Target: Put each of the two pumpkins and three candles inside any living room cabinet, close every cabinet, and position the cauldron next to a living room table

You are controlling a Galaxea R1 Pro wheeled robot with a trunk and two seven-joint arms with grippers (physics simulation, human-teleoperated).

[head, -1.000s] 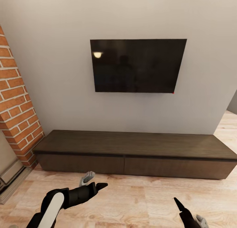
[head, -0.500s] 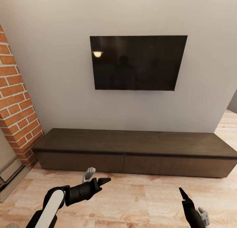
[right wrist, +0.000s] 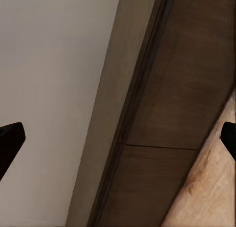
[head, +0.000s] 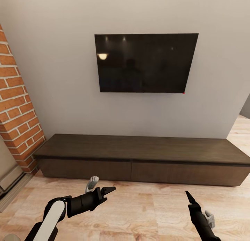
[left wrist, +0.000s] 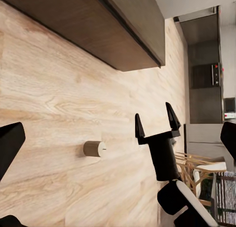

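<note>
The long, low dark-brown cabinet (head: 139, 161) stands against the white wall, with both drawer fronts flush and shut. Its flat top is bare. My left gripper (head: 104, 190) hovers over the wood floor just in front of it, open and empty. My right gripper (head: 190, 201) is low at the right, also open and empty; the left wrist view shows it (left wrist: 155, 123) with both black fingers spread. A small tan cylinder (left wrist: 94, 148) lies on the floor in the left wrist view; I cannot tell whether it is a candle. Pumpkins, table and cauldron are out of view.
A black TV (head: 146, 63) hangs on the wall above the cabinet. A red brick column (head: 17, 109) rises at the left beside the cabinet's end. Light wood floor (head: 146, 206) runs between me and the cabinet. The cabinet front (right wrist: 182, 114) also appears in the right wrist view.
The whole picture has shifted slightly, so the camera moved. My right gripper has risen higher into view, and my left gripper has lifted and reached a little forward.
</note>
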